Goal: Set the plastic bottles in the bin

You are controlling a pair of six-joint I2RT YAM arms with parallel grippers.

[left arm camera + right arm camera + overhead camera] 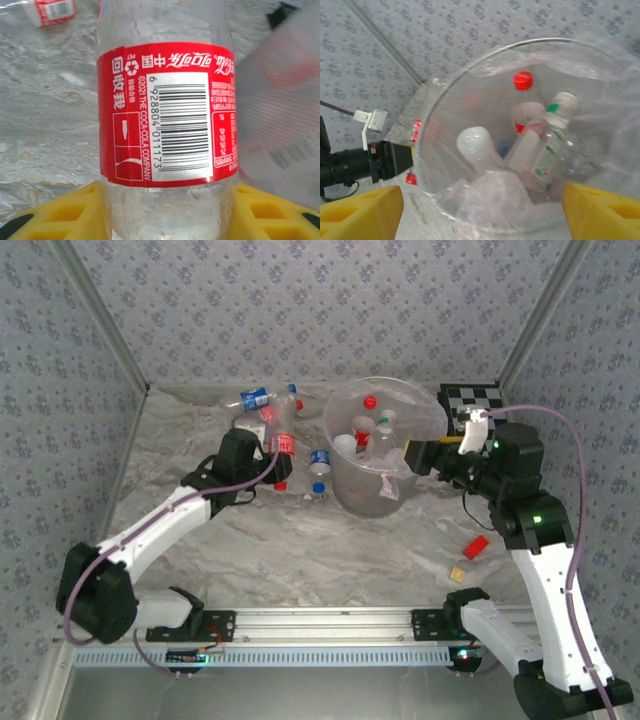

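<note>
Bottles (540, 150) lie in the bin (350, 495), loose bottles (319, 462) wait beside it, the left gripper (276, 445) clamps a red-labelled bottle (167, 112), and the right gripper (482, 200) gapes empty at the rim.

I count one bin (350, 492), sitting at about 1 to 2 o'clock. Through its cloudy wall I make out four bottles (545, 150), give or take. Outside it, around 11 o'clock, I see five more, though that cluster is hard to separate. At 4 o'clock there is one red block (476, 546) and one yellow block (459, 574). One checkerboard (472, 398) sits at 2 o'clock.
</note>
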